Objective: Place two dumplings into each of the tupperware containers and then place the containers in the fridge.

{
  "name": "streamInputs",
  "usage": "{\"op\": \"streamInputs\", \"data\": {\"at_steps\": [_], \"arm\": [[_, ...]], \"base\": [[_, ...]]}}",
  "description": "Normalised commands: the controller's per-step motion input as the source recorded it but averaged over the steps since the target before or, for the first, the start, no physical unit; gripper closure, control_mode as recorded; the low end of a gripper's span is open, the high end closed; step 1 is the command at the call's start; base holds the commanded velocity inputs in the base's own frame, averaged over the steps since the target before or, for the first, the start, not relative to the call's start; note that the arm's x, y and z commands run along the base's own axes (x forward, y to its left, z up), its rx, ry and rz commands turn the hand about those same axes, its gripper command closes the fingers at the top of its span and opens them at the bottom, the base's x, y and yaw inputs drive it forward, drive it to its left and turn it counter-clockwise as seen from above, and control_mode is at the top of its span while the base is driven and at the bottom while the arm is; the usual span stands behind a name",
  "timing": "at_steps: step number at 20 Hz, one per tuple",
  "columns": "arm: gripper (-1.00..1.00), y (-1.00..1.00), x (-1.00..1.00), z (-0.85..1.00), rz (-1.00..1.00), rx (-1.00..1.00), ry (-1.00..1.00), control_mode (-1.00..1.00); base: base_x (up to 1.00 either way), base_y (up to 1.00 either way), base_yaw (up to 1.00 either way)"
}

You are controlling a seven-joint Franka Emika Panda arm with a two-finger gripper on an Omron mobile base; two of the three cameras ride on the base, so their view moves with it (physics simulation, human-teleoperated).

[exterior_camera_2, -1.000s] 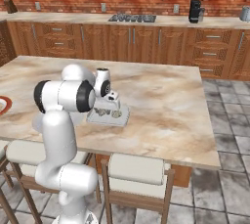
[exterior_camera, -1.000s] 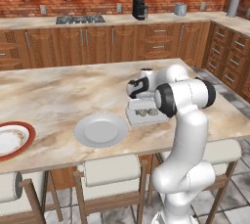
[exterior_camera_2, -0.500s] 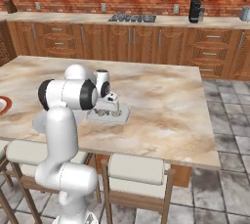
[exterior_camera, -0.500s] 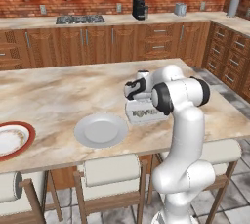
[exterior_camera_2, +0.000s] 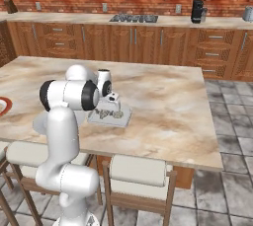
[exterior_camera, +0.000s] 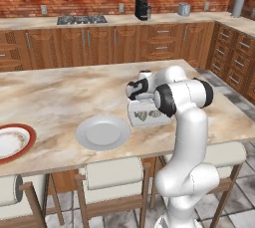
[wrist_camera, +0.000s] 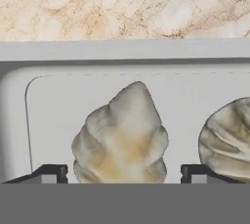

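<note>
Well, the biggest thing is the marble counter, and the hand reaches down low over it. Off to one side of the hand lies a round grey plate. Much farther that same way sits a red-rimmed plate.

Right under the hand is the pale tupperware container. It lies flat on the counter. In the hand view its far wall runs straight across, from one finger's side to the other. So its long side lines up with the gap between the fingers.

Two dumplings are inside it. One dumpling sits right between the finger tips. It is longer than it is wide, and its pointy end aims away from the hand, toward the far wall. So its long way crosses the line from finger to finger. The second dumpling is just past one finger tip, near the first one but not touching it.

The gripper has its fingers spread apart. A thin bit of tray floor shows on each side of the dumpling, so the fingers are not squeezing it. The hand holds nothing.

I think this tray now has its two dumplings, so that part looks done. I cannot tell how the other container is doing. Both containers have yet to go into the fridge, so I think a good part of the job is left.
</note>
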Motion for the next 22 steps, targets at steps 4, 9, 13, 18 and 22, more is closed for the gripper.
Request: {"op": "streamInputs", "data": {"at_steps": [4, 9, 13, 18, 22], "arm": [[-1.00, -0.02, -0.19, 0.42, -0.01, 0.00, 0.00, -1.00], [-1.00, -0.57, -0.40, 0.33, -0.03, 0.00, 0.00, -1.00], [-1.00, -0.84, -0.17, 0.09, -0.05, 0.00, 0.01, -1.00], [-1.00, -0.66, 0.06, -0.18, -0.04, 0.01, 0.01, -1.00], [-1.00, -0.31, 0.36, -0.37, 0.00, 0.00, 0.00, -1.00]], "base": [[0.00, 0.00, 0.00], [0.00, 0.00, 0.00], [0.00, 0.00, 0.00], [0.00, 0.00, 0.00], [0.00, 0.00, 0.00]]}}
